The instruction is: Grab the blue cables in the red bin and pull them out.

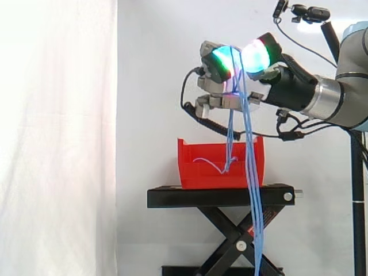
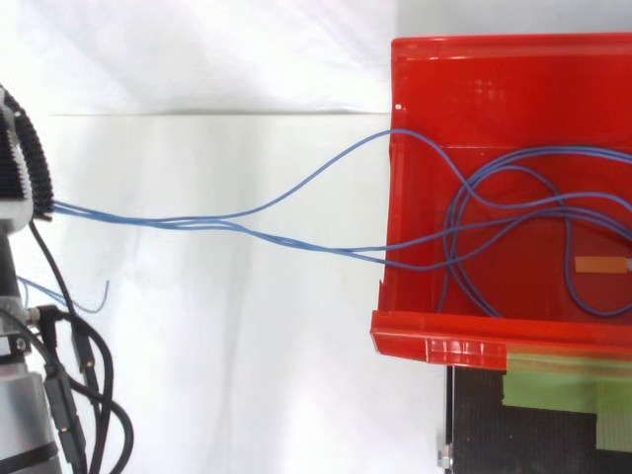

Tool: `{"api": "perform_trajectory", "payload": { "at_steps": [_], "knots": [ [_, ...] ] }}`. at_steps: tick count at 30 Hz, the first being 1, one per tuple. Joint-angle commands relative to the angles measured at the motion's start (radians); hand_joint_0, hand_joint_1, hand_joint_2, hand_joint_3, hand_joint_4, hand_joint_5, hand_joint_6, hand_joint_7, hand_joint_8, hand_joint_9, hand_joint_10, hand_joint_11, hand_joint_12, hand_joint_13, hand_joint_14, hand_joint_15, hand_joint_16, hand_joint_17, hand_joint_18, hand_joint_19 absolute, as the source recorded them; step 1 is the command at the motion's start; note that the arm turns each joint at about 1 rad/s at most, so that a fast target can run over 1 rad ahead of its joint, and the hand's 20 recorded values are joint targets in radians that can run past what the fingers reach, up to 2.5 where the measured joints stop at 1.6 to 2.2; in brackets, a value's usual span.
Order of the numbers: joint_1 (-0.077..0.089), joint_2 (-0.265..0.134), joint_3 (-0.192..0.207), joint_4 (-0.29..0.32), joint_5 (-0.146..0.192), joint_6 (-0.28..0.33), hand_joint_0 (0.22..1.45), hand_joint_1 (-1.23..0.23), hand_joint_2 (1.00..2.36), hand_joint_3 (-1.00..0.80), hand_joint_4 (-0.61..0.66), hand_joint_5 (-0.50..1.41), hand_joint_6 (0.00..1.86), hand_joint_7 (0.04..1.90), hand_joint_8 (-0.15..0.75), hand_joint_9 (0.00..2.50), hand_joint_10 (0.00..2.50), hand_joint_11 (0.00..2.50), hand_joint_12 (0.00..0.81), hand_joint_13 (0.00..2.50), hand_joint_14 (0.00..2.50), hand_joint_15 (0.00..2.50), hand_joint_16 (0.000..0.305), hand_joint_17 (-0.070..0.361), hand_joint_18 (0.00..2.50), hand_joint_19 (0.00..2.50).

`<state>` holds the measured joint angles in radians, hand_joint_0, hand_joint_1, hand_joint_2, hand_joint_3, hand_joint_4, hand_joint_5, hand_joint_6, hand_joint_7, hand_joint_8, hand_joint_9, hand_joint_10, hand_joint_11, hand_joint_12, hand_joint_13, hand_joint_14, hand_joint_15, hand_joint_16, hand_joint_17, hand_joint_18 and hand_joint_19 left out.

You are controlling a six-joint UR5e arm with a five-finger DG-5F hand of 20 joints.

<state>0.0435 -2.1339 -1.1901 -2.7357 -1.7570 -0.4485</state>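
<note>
Cables (image 1: 251, 172), thin and blue, hang nearest in the side view. They form a bundle that drops from the hand (image 1: 264, 77), passes in front of the right end of the bin (image 1: 195, 178) and the top of the stand (image 1: 218, 198), and runs down past the crossed legs to the bottom edge. The hand is raised well above the bin, reaching in from the right. Its fingers are curled and it pinches the cables between a cyan-green pad (image 1: 221, 62) and a white-cyan pad (image 1: 257, 56). More fingers are curled below, just beside the strands. A second group of strands falls from the pinch straight into the bin, where a pale loop shows low inside. The bin is red and sits on the flat black top of the stand, toward its middle. From above, the cables run slack as a close bundle from the left edge to the bin and cross over its left wall. One strand bows away from the rest and enters near the wall's far corner. Inside, they lie on the bin floor in several wide, overlapping loops. A small orange piece (image 2: 597, 265) lies among them near the right edge. Green tape (image 2: 553, 385) is stuck on the stand just beside the bin's front rim. A white curtain (image 1: 57, 115) hangs at the left in the side view.
</note>
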Motion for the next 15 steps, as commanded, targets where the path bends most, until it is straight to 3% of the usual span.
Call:
{"api": "perform_trajectory", "payload": {
  "at_steps": [1,8,15],
  "knots": [
    [0.007,0.0,0.0,-0.07,0.037,0.05,0.95,-0.91,1.0,-1.0,-0.07,0.45,1.41,0.41,0.213,1.04,0.03,1.16,0.295,1.28,0.02,1.49,0.047,0.105,0.78,0.76],
    [0.019,0.0,0.0,-0.177,0.07,0.136,0.95,-0.91,1.0,-1.0,-0.07,0.45,1.41,0.41,0.214,1.05,0.03,1.16,0.297,1.28,0.02,1.49,0.046,0.104,0.78,0.77],
    [0.025,0.0,0.0,-0.245,0.074,0.164,0.95,-0.91,1.0,-1.0,-0.07,0.45,1.41,0.41,0.212,1.06,0.03,1.17,0.291,1.28,0.02,1.49,0.046,0.104,0.79,0.76]
  ]
}}
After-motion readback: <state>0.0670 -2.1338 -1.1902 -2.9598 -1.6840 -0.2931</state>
